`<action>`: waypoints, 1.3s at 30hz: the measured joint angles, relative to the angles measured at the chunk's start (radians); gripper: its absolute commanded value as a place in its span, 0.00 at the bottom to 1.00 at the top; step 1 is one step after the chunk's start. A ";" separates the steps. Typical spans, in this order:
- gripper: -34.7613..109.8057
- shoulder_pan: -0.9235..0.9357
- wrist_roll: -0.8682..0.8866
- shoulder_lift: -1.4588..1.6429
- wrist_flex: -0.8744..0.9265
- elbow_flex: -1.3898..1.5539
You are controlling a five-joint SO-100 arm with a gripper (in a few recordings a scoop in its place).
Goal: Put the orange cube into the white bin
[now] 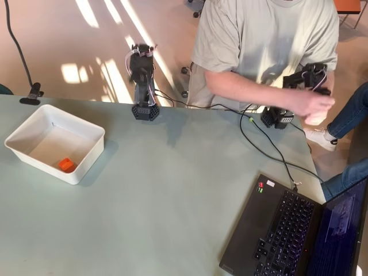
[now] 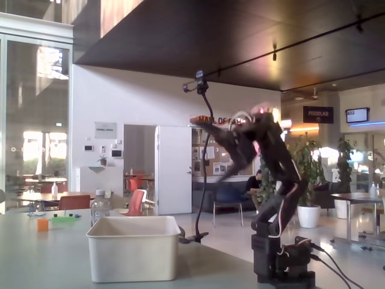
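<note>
Cube placement looks done: the orange cube (image 1: 66,165) lies on the floor of the white bin (image 1: 23,129), toward the lower right corner of the tub, at the left of the overhead view. The arm is folded up over its base at the upper middle of that view, well apart from the bin. In the fixed view the gripper (image 2: 201,122) reaches left, high above the bin (image 2: 133,248), blurred; whether its fingers are parted or closed I cannot tell.

Little seems left to go wrong with the cube itself. The main risk, as I judge it, is the arm swinging down again and clipping the bin's rim, which could shove the light tub or tip the cube out.

A laptop (image 1: 293,233) fills the lower right of the overhead view, with cables (image 1: 267,141) trailing across the table (image 1: 161,201) toward it. A person (image 1: 261,40) sits behind the table. Nothing lies between arm and bin.
</note>
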 measured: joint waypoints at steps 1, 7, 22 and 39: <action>0.91 -0.017 -0.003 0.052 -0.049 0.120; 0.91 -0.084 -0.009 0.408 -0.479 0.879; 0.84 -0.091 -0.135 0.680 -0.652 1.348; 0.28 -0.087 -0.153 0.692 -0.650 1.454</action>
